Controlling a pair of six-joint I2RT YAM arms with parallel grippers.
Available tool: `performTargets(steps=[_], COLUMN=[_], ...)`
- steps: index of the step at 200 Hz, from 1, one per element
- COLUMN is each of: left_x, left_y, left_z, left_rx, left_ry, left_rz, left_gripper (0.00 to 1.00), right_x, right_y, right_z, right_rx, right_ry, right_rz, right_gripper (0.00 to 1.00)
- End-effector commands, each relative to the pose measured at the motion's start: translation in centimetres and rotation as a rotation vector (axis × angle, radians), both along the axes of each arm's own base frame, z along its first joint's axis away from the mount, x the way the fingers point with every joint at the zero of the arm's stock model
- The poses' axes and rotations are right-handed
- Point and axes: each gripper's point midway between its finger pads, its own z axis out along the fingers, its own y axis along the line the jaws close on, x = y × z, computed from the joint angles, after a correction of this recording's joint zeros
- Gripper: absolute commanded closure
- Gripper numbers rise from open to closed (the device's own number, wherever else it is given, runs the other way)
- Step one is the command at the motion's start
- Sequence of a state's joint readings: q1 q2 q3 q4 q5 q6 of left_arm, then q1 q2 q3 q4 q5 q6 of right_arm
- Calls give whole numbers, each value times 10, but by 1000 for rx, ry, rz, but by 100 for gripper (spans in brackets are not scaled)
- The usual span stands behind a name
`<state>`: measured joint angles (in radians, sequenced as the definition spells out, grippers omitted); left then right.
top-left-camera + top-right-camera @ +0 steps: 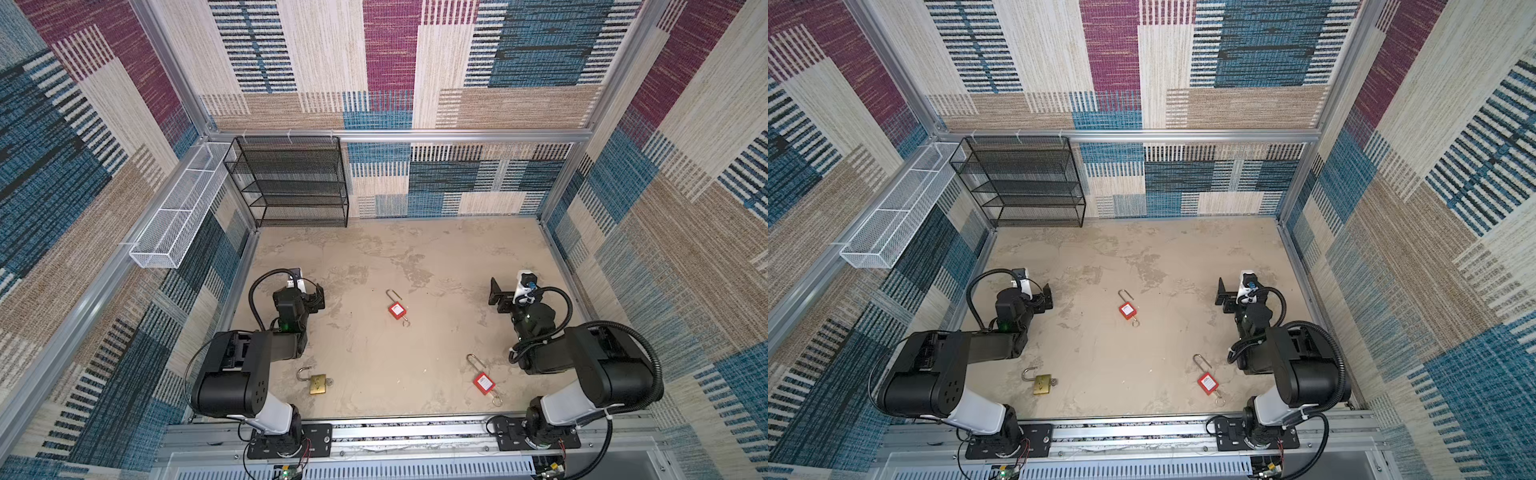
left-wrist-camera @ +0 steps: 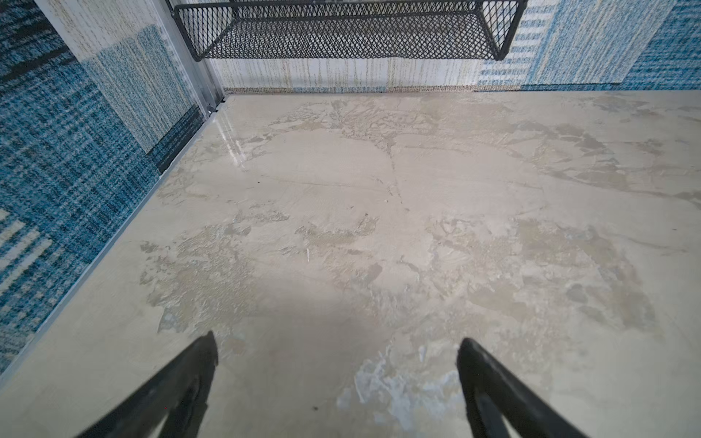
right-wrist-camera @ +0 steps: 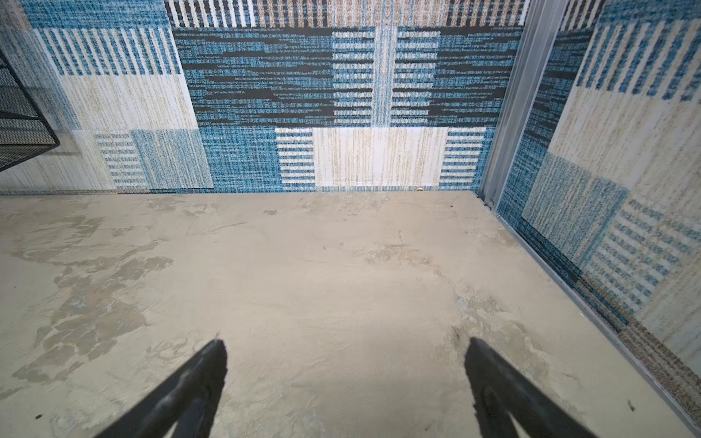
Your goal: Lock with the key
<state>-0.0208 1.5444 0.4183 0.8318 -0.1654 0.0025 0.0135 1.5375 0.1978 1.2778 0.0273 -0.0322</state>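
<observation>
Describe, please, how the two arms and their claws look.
The left arm and right arm are blocky black with a white base link and looped black ribbed cables. The left claw and right claw have tapered black fingers.

On the bench [image 1: 415, 249], the middle padlock [image 1: 397, 309] is laid between the left hand [image 1: 319, 298] and the right hand [image 1: 494, 299], well apart from both. Down by the front edge, the near-left padlock [image 1: 318, 384] is set beside the left arm [image 1: 232, 374], and the near-right padlock [image 1: 484, 381] likewise beside the right arm [image 1: 602, 370]. A mesh rack [image 1: 291, 183] is stood in the far left corner, with a wire basket [image 1: 178, 216] hung on the left wall next to it.
</observation>
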Motion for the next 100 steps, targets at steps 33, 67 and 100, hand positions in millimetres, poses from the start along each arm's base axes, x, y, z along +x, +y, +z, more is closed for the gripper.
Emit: performTargets(steps=[33, 67, 100], left_x=[-1, -1, -1], left_y=[-3, -5, -5], left_z=[3, 3, 3], left_rx=[7, 14, 12], left_ry=[-14, -18, -12], left_rz=[-18, -19, -24], left_gripper=[0, 0, 0], right_x=[2, 1, 1], right_y=[1, 1, 1], right_z=[7, 7, 7], right_rx=[-1, -1, 1], right_ry=[-28, -27, -27], right_rz=[7, 7, 8], right_gripper=[1, 1, 1])
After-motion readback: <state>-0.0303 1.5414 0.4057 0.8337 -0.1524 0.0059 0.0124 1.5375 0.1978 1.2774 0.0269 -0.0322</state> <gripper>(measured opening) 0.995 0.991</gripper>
